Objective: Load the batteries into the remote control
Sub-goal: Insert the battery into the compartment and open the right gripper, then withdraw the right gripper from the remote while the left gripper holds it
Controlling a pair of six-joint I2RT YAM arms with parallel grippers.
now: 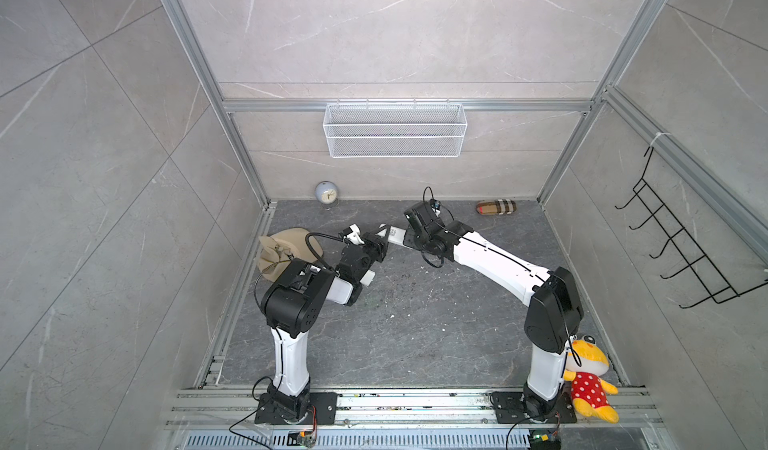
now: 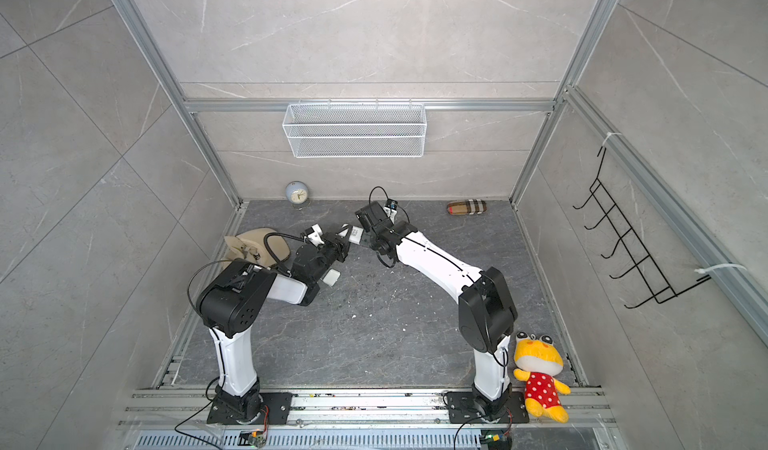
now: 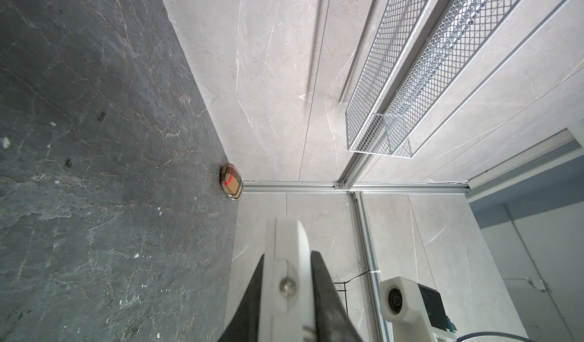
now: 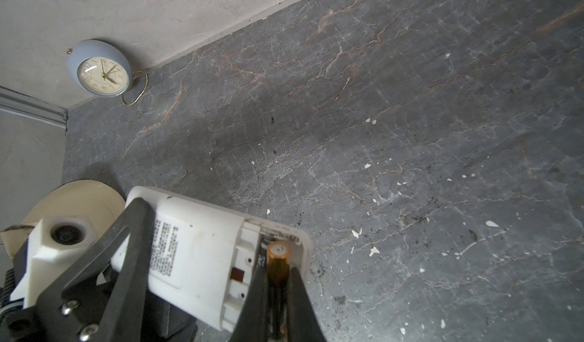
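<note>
Your right gripper (image 4: 278, 271) pinches a battery (image 4: 278, 251), its tip at the open bay of the remote control (image 4: 196, 239) just ahead, which your left gripper (image 3: 288, 256) clamps narrow across its edges; a skewed push risks jamming the cell or levering the remote loose.

Remote control (image 4: 196, 252) matt plastic, tabletop (image 4: 410, 135) veined stone.

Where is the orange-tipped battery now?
In the right wrist view, the battery is clamped in the right pincer, its tip at the open compartment of the remote control, which the left pincer holds.
</note>
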